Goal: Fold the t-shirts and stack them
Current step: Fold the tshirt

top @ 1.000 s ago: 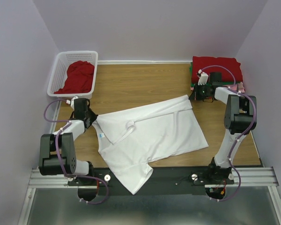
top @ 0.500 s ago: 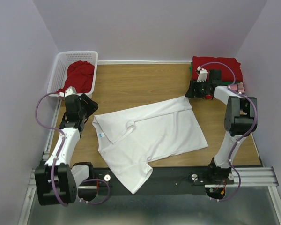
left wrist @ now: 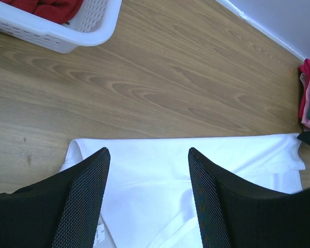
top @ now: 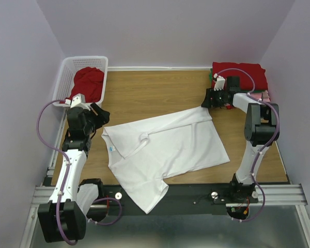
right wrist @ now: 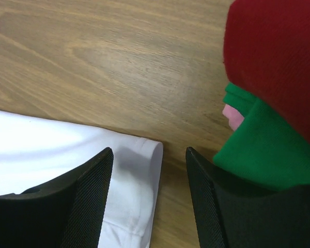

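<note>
A white t-shirt [top: 165, 150] lies partly folded in the middle of the table, a small blue label at its neck. My left gripper [top: 96, 117] hovers open over its far left corner, holding nothing; in the left wrist view the open gripper [left wrist: 147, 152] frames the white cloth [left wrist: 186, 170]. My right gripper [top: 209, 99] stands open above the shirt's far right corner [right wrist: 67, 150], with nothing between the fingers of the gripper [right wrist: 149, 152]. Beside it sits a folded stack: a red shirt [right wrist: 274, 57] on top, then green [right wrist: 258, 150] and pink [right wrist: 232, 116].
A white lattice basket [top: 67, 77] at the back left holds a crumpled red shirt [top: 88, 85]. The folded stack [top: 240, 75] fills the back right corner. Bare wood [top: 155, 90] lies between basket and stack. Purple walls close in on three sides.
Both grippers have opened and let go of the white shirt's far corners. The left arm has risen and drawn back from the cloth; the right gripper has shifted slightly left. The shirt lies still.
</note>
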`<control>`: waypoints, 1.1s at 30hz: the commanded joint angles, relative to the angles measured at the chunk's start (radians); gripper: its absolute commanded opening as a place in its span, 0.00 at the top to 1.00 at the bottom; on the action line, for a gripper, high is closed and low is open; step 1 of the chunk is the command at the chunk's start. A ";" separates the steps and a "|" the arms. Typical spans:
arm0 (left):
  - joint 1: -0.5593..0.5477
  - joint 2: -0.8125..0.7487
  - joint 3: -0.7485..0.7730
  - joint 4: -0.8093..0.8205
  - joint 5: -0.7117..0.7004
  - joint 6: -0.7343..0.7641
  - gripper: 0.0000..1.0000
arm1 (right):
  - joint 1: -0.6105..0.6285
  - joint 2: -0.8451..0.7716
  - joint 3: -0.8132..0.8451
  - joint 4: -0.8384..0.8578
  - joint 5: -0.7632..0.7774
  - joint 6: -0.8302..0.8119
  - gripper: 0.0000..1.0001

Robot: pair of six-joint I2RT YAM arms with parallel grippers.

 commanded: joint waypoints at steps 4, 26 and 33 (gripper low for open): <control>0.005 -0.064 0.038 -0.064 0.041 0.059 0.30 | 0.011 0.065 0.013 -0.050 0.000 0.004 0.45; 0.007 -0.036 0.042 -0.033 0.070 0.084 0.30 | 0.075 0.166 0.257 -0.061 0.213 -0.046 1.00; 0.007 -0.028 -0.001 0.011 0.136 0.036 0.26 | 0.112 0.232 0.377 -0.062 0.271 -0.030 0.98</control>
